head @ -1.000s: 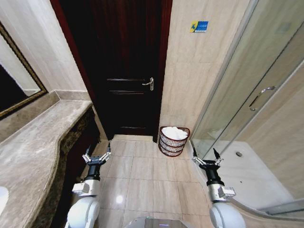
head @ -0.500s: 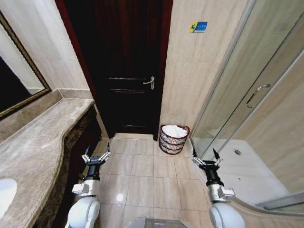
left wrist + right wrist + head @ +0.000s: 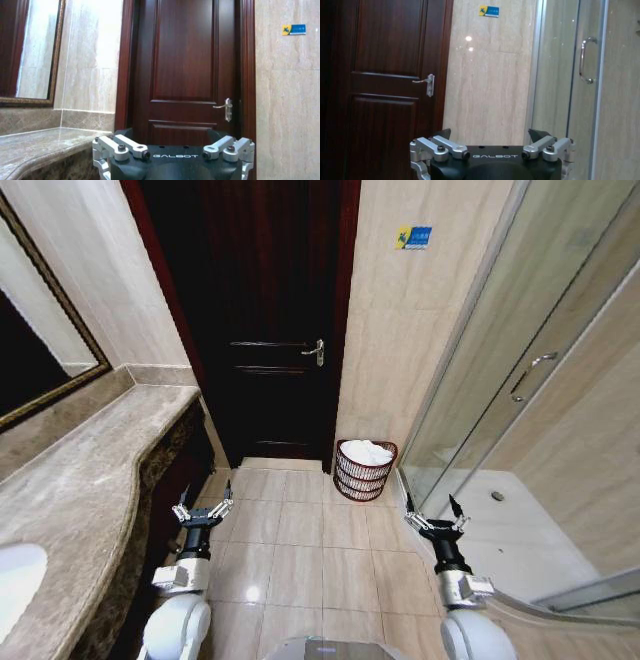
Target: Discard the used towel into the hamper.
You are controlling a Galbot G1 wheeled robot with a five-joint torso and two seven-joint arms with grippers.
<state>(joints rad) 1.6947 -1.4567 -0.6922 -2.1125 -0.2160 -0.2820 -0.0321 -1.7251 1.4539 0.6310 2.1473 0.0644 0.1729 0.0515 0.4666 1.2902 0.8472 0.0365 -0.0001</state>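
The hamper (image 3: pixel 364 478), a small reddish-brown wire basket, stands on the floor against the wall between the dark door and the shower glass. A white towel (image 3: pixel 367 451) lies bunched in its top. My left gripper (image 3: pixel 205 499) is held low over the floor tiles beside the counter, open and empty. My right gripper (image 3: pixel 430 506) is low on the other side, near the shower's edge, open and empty too. Both are well short of the hamper.
A dark wooden door (image 3: pixel 270 320) is shut straight ahead. A marble counter (image 3: pixel 90 480) with a white sink (image 3: pixel 15 575) and a framed mirror (image 3: pixel 40 350) runs along the left. A glass shower enclosure (image 3: pixel 530 410) fills the right. Beige floor tiles (image 3: pixel 310 550) lie between.
The whole head picture has shifted, with more of the sink and counter showing at the left, so the camera moved. Both grippers hold the same open pose.
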